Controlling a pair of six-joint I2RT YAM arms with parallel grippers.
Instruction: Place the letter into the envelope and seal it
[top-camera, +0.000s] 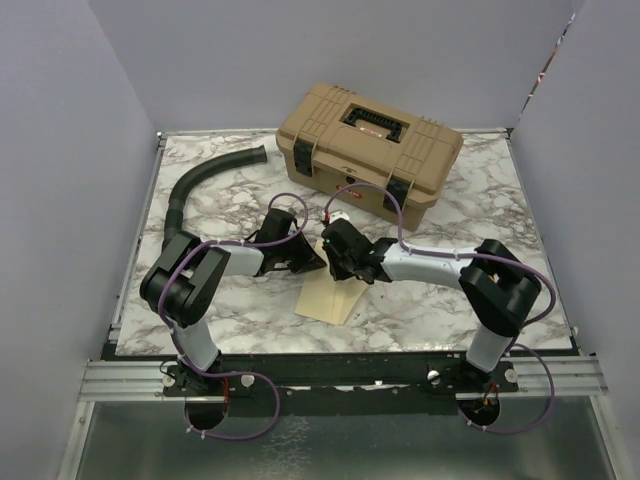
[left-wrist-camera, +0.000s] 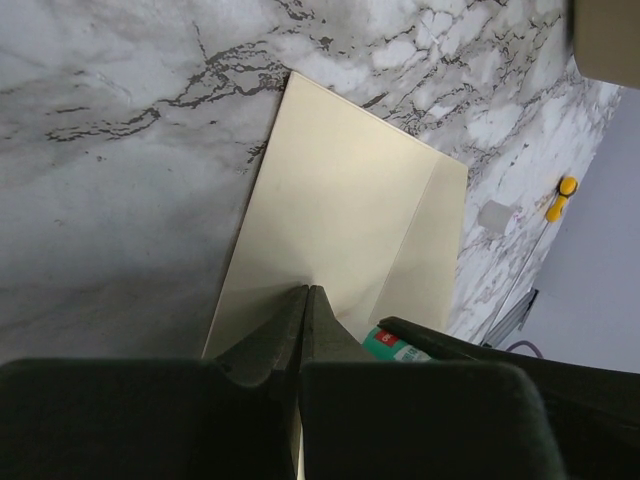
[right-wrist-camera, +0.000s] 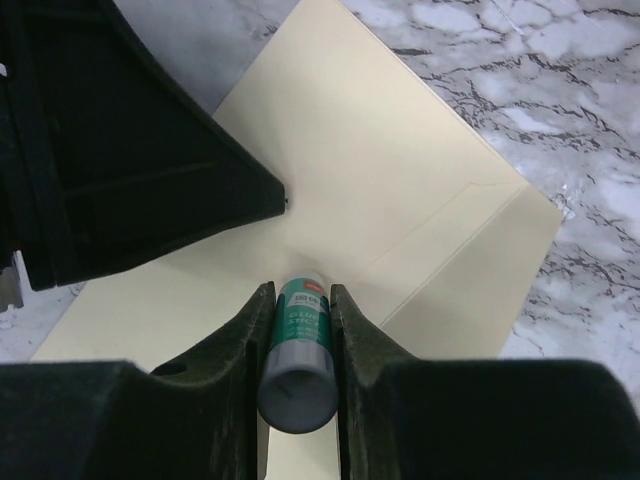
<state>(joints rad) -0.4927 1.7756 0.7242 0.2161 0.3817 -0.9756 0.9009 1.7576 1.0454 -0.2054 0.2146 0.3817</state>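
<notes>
Envelope (right-wrist-camera: 370, 170) lies flat on the marble table (top-camera: 470, 300), close to the near edge at about its middle, skewed so its sides don't line up with the table edges. It is pale yellow and plain. A straight crease crosses it, setting off a narrower panel on one side. I can't tell whether that panel is the flap lying open or folded down.

Left gripper (left-wrist-camera: 305, 292): jaws fully closed, nothing between them. The tips are down on the envelope face and appear to touch the paper, on the wider side of the crease.

Right gripper (right-wrist-camera: 302, 288): narrow, clamped on a glue stick (right-wrist-camera: 300, 335) with a finger on each side of the barrel. The stick has a green label with white print, and its grey round end faces the wrist camera. The other end points down at the envelope, close to the crease, but whether it touches the paper can't be told.

The two grippers sit just beside each other over the envelope. In the right wrist view the left one's black body fills the upper left, near the right fingers but apart from them.

Tan toolbox (top-camera: 368, 150) is at the far edge, about centre, lid shut with a black handle on top, well apart from the envelope. Black ribbed hose (top-camera: 205, 180) curves along the far-left part of the table.
</notes>
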